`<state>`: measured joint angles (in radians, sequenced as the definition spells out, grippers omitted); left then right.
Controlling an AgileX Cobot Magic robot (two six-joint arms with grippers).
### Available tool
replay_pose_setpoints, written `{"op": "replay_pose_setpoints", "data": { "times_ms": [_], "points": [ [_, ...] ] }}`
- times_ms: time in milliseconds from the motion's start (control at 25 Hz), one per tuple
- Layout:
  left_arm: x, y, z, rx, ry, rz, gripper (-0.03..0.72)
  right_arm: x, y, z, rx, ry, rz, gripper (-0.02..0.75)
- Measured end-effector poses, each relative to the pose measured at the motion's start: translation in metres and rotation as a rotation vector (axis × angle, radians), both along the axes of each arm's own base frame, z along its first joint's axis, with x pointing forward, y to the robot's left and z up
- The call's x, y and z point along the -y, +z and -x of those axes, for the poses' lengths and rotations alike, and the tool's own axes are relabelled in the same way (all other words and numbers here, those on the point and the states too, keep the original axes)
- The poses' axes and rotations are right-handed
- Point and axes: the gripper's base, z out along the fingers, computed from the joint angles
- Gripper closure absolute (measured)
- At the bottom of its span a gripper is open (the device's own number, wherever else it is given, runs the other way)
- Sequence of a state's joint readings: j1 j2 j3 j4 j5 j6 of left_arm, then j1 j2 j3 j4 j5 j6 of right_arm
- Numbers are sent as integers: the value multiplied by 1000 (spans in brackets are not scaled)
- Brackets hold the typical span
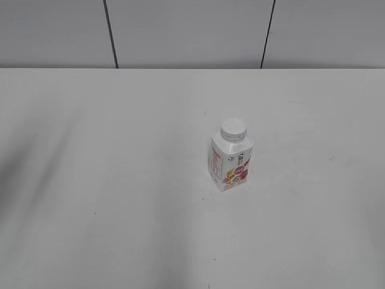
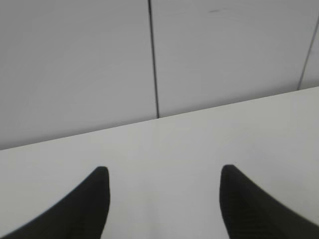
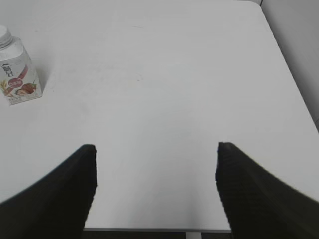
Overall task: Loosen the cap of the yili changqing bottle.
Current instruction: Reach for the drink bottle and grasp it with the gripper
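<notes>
The yili changqing bottle (image 1: 230, 164) stands upright on the white table, right of centre in the exterior view, with its white cap (image 1: 233, 129) on the neck. It also shows at the far left of the right wrist view (image 3: 18, 74), cap (image 3: 4, 36) partly cut by the frame edge. My left gripper (image 2: 163, 172) is open and empty over bare table, facing the back wall. My right gripper (image 3: 155, 149) is open and empty, well to the right of the bottle. Neither arm shows in the exterior view.
The white table (image 1: 120, 180) meets a grey panelled wall (image 1: 180, 30) at the back. The table's edge (image 3: 159, 230) runs just below my right gripper, and its right side (image 3: 294, 84) is in view.
</notes>
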<state>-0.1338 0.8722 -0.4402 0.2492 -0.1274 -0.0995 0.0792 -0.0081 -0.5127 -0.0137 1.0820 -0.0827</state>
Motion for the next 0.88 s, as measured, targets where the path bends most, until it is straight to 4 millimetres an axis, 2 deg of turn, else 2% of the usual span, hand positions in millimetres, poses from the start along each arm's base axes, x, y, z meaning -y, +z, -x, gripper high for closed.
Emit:
{"op": "replay_pose_setpoints", "data": {
  "times_ms": [200, 440, 720, 880],
  "points": [
    [18, -20, -25, -26, -114, 70, 252, 0, 0, 0, 0, 0, 0, 152],
    [36, -47, -46, -49, -278, 60, 252, 0, 0, 0, 0, 0, 0, 152],
    [68, -87, -50, -97, -676, 57, 252, 0, 0, 0, 0, 0, 0, 152],
    [78, -112, -51, -162, -815, 107, 252, 0, 0, 0, 0, 0, 0, 152]
  ]
}}
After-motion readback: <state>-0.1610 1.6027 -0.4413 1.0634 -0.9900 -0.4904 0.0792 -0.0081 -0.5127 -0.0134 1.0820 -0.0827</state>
